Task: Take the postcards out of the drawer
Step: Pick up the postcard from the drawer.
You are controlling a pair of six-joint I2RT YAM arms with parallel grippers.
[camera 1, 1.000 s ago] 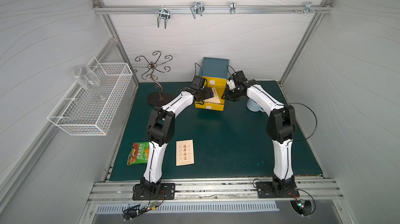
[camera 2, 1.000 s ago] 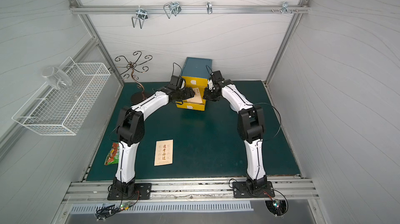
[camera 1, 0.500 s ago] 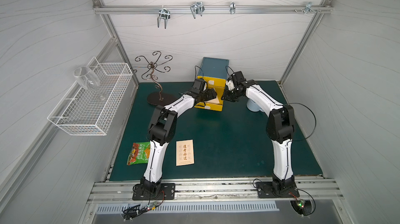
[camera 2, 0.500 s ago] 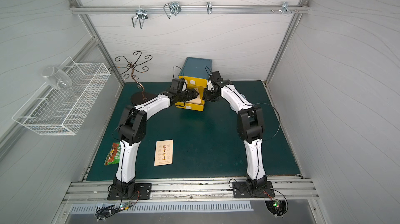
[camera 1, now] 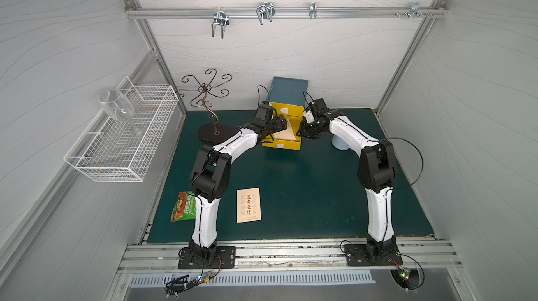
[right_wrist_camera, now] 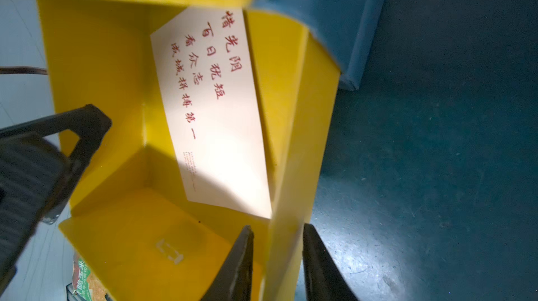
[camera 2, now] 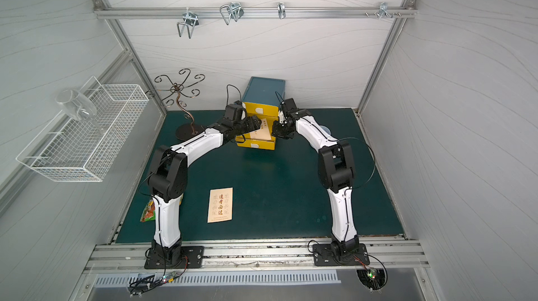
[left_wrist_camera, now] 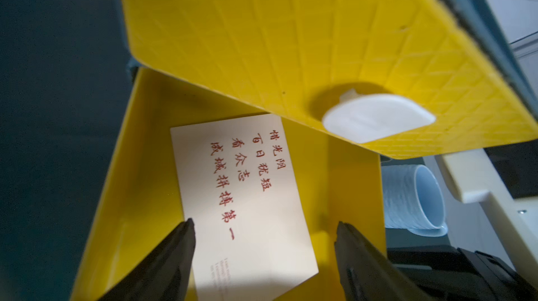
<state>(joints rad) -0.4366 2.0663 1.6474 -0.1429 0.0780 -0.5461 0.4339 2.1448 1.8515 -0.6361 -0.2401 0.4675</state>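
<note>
The yellow drawer (camera 1: 281,145) (camera 2: 256,145) stands pulled out of the teal cabinet (camera 1: 288,93). One cream postcard (left_wrist_camera: 247,197) (right_wrist_camera: 215,116) with red characters lies inside it. My left gripper (left_wrist_camera: 265,222) (camera 1: 278,123) hangs open over the drawer, its fingers either side of the card's near end and clear of it. My right gripper (right_wrist_camera: 277,227) (camera 1: 302,133) is part open over the drawer's side wall (right_wrist_camera: 294,168), with one finger inside and one outside. Another postcard (camera 1: 248,205) (camera 2: 220,205) lies flat on the green mat near the front.
A green-and-orange snack packet (camera 1: 183,210) lies by the left arm's base. A pale blue cup (camera 1: 339,144) (left_wrist_camera: 413,197) stands right of the drawer. A curly metal stand (camera 1: 209,101) is left of the cabinet. A wire basket (camera 1: 122,139) with a wine glass (camera 1: 116,107) hangs on the left wall.
My left gripper has shifted slightly over the drawer and its jaws have spread a little wider. The right gripper has stayed at the drawer wall.
</note>
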